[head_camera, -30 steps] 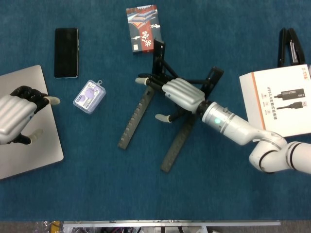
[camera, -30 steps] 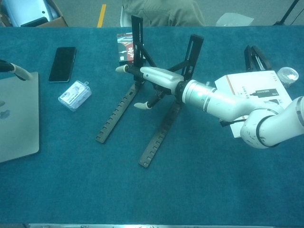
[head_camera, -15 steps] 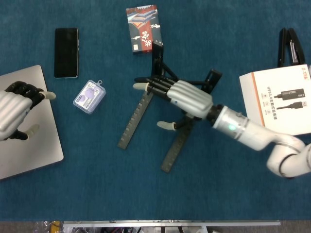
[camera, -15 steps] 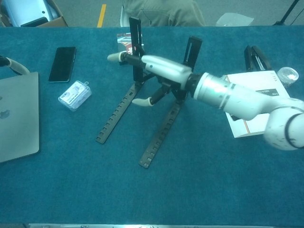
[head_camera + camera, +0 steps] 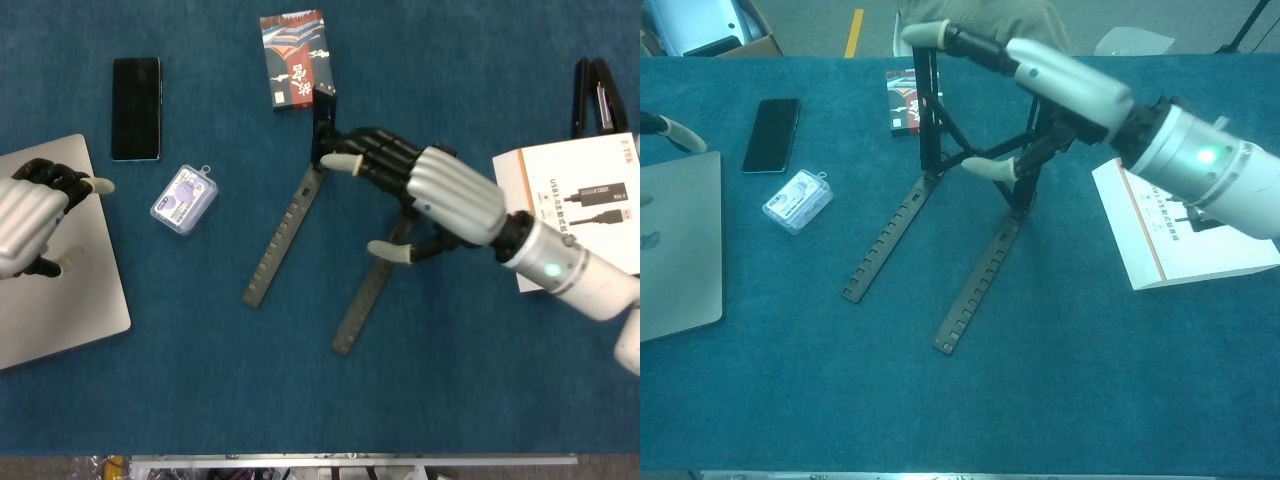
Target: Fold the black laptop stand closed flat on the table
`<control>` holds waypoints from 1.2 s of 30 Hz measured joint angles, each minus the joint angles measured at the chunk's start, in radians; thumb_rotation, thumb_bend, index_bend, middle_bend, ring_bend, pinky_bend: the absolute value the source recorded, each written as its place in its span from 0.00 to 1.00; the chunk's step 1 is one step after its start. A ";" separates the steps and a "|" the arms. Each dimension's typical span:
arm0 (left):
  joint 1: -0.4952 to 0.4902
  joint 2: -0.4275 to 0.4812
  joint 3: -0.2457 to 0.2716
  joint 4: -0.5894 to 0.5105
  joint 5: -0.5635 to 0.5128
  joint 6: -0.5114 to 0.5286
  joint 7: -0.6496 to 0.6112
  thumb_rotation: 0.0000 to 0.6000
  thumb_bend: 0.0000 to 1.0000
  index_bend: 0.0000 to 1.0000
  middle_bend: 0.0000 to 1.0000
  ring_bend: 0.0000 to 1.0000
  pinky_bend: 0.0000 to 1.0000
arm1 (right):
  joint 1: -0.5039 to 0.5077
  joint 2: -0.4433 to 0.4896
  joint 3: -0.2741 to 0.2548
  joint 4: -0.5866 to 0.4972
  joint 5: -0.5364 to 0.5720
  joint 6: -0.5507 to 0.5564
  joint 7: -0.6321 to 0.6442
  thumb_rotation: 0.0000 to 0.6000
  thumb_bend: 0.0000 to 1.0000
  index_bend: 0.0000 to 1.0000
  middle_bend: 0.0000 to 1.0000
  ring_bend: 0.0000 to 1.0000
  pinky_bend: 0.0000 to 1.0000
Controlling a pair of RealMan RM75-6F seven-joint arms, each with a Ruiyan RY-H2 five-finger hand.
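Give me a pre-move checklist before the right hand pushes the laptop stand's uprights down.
1. Right hand over the laptop stand, fingers spread, gripping nothing: ok.
2. Stand folded flat: not ok; in the chest view both uprights stand raised.
3. Fingers touching the top of the left upright: cannot tell.
4. Room for the uprights to drop: cannot tell; the printed card box lies just behind the stand.
5. Left hand out of the way, over the grey laptop: ok.
6. Plastic case apart from the stand's rail: ok.

Overhead head view, oblique chest view
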 measured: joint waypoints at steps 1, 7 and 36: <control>-0.001 -0.001 -0.001 0.000 -0.002 -0.002 0.002 1.00 0.36 0.19 0.20 0.13 0.11 | -0.005 0.009 -0.001 -0.004 -0.001 0.005 -0.006 1.00 0.25 0.00 0.02 0.00 0.06; -0.005 -0.009 -0.001 0.004 -0.014 -0.015 0.010 1.00 0.36 0.19 0.20 0.13 0.11 | -0.052 0.072 -0.019 -0.017 0.002 0.029 -0.035 1.00 0.25 0.00 0.02 0.00 0.06; -0.014 -0.024 0.002 -0.002 -0.043 -0.034 0.036 1.00 0.36 0.19 0.19 0.13 0.11 | -0.137 0.091 -0.097 0.025 -0.059 0.053 0.067 1.00 0.25 0.00 0.02 0.00 0.06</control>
